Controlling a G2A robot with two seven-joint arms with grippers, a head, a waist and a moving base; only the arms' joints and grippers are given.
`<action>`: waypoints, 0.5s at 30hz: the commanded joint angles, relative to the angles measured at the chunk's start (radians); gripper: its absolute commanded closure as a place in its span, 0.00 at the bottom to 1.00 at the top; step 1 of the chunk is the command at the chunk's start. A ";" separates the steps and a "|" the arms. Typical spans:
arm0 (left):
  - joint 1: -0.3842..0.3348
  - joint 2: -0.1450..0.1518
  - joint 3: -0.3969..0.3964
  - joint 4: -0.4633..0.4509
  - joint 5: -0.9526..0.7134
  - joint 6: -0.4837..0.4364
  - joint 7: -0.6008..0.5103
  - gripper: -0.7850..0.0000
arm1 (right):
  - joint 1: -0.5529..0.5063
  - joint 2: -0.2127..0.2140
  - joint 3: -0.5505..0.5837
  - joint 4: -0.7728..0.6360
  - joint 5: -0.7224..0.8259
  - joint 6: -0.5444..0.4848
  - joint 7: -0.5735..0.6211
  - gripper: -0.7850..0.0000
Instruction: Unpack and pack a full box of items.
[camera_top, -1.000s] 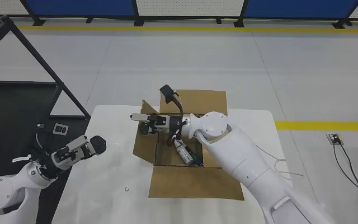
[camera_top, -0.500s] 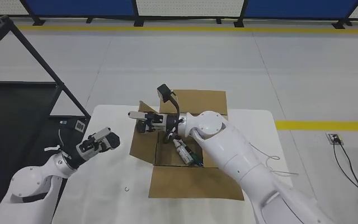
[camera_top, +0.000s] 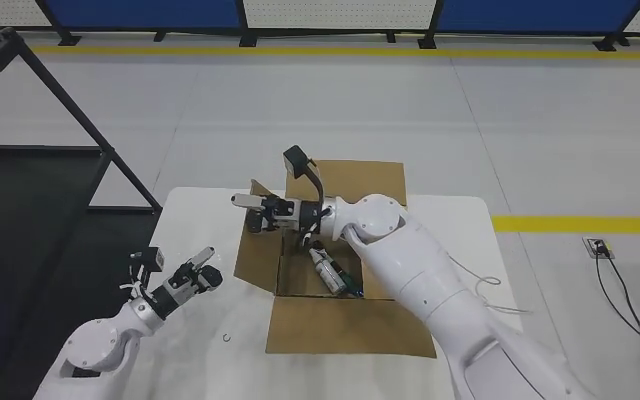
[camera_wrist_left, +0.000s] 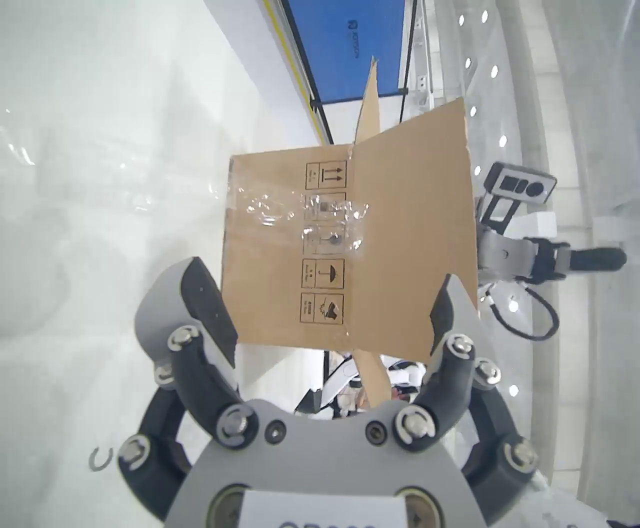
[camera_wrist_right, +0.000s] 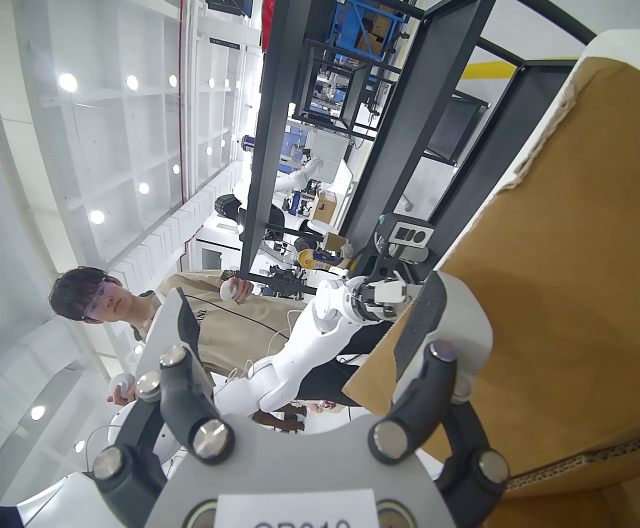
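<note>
Lower left of the top view: my left gripper (camera_top: 200, 272) hangs over the white table (camera_top: 200, 220), fingers apart and holding nothing, and points at the box (camera_top: 345, 325). In its wrist view the box's taped side (camera_wrist_left: 350, 240) stands between the spread fingers but well beyond them.

A small ring (camera_top: 228, 337) lies on the table just right of it.

Centre frame: my right gripper (camera_top: 250, 205), jaws apart, sits at the top of the box's raised left flap (camera_top: 255, 262). In its wrist view the flap (camera_wrist_right: 550, 250) runs beside one pad; I cannot tell whether they touch.

The box stands open mid-table, its far and near flaps folded flat outward. Two items (camera_top: 335, 272), a slim bottle-like piece and a green piece beside it, lie at the bottom.

I judge the cardboard light and quick to buckle at the flaps, so I would steer it by its walls. The bottle-like piece looks smooth and round and may roll, so a grip across its middle from above seems safest. The raised flap narrows entry on the left. Setting-down room lies left of the box, though the table edge is near there.
</note>
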 joint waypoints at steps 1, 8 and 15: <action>0.000 0.000 0.000 -0.001 0.010 0.000 0.000 0.00 | 0.000 -0.001 0.006 0.002 -0.005 0.000 0.002 0.00; 0.002 0.000 0.002 -0.004 0.013 0.000 0.001 0.00 | 0.000 -0.004 0.024 0.005 -0.021 0.007 0.012 0.00; 0.031 -0.018 0.064 -0.052 0.012 0.032 0.096 0.00 | -0.004 -0.006 0.041 0.001 -0.039 0.011 0.013 0.00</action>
